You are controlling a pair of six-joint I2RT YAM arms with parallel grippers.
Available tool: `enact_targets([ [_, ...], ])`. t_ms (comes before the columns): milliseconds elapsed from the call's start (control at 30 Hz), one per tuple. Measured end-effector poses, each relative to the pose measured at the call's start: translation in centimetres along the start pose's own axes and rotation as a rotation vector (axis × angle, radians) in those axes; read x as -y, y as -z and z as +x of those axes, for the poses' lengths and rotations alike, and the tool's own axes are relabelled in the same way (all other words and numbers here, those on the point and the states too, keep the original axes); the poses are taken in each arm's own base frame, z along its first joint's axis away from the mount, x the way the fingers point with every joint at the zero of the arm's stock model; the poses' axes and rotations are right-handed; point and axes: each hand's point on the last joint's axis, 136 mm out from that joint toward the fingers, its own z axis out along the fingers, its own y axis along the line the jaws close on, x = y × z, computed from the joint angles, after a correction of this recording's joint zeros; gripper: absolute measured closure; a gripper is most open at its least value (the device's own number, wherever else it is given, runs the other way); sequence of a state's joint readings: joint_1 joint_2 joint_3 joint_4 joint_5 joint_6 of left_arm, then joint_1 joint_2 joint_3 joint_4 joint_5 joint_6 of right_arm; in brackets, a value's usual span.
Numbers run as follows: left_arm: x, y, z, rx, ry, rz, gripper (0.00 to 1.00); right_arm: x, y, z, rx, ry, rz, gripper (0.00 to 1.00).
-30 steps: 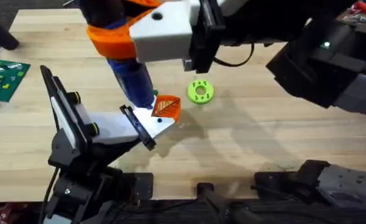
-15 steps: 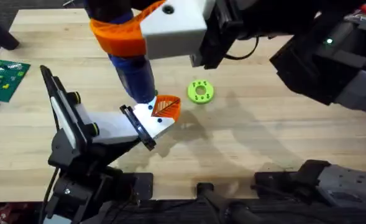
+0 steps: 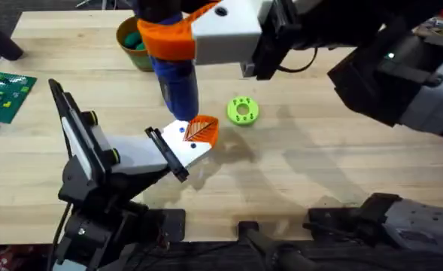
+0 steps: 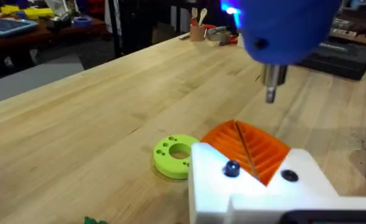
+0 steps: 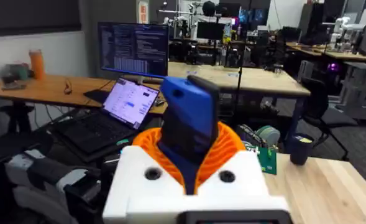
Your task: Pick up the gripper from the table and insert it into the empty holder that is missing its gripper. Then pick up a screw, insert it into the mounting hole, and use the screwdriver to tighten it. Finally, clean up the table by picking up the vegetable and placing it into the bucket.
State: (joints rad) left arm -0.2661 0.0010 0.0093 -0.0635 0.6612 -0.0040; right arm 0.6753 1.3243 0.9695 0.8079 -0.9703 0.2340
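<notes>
Overhead view: the right gripper (image 3: 168, 38), a white body with orange jaws, hangs over the far middle of the table (image 3: 319, 173), closed on the screwdriver (image 3: 177, 86).
Screwdriver: a thick blue cylinder held upright, tapering downward; in the left wrist view its short metal tip (image 4: 270, 84) hangs just above the orange piece, not touching it.
Right wrist view: the orange ribbed pads (image 5: 229, 152) press both sides of the blue handle (image 5: 189, 124).
Gripper piece: the gripper (image 3: 201, 131) is a small orange wedge with a dark slotted lattice across its face; it sits against the tip of the holder (image 3: 177, 147), near the table's middle.
Holder: a white wedge on a black jointed arm at the left, edged by a thin black plate; the left wrist view shows a dark screw head (image 4: 231, 168) and a second dark hole on its white face.
Left gripper: its fingers are shut.
Green disc (image 3: 242, 111): flat, bright green, with small holes, lying just right of the orange piece.
Bucket (image 3: 125, 39): round, tan-brown, at the far edge, with something green inside.
</notes>
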Motion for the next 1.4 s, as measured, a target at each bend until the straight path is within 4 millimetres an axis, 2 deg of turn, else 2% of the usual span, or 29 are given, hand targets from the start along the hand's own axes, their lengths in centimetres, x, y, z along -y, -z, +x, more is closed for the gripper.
enact_targets([
  [233,0.0,0.0,0.0,0.0,0.0,0.0,0.992,0.2,0.1,0.1,-0.001,-0.023,0.004,0.941],
  [533,0.0,0.0,0.0,0.0,0.0,0.0,0.992,1.0,-0.3,1.5,-0.012,-0.044,0.003,0.941],
  [733,0.0,0.0,0.0,0.0,0.0,0.0,0.992,0.2,-0.8,1.1,0.03,0.038,-0.066,0.941],
  [1000,0.0,0.0,0.0,0.0,0.0,0.0,0.992,0.1,-0.9,2.0,0.013,-0.021,-0.09,0.941],
  [1400,0.0,0.0,0.0,0.0,0.0,0.0,0.992,-0.7,-1.5,2.0,0.02,-0.019,-0.119,0.941],
])
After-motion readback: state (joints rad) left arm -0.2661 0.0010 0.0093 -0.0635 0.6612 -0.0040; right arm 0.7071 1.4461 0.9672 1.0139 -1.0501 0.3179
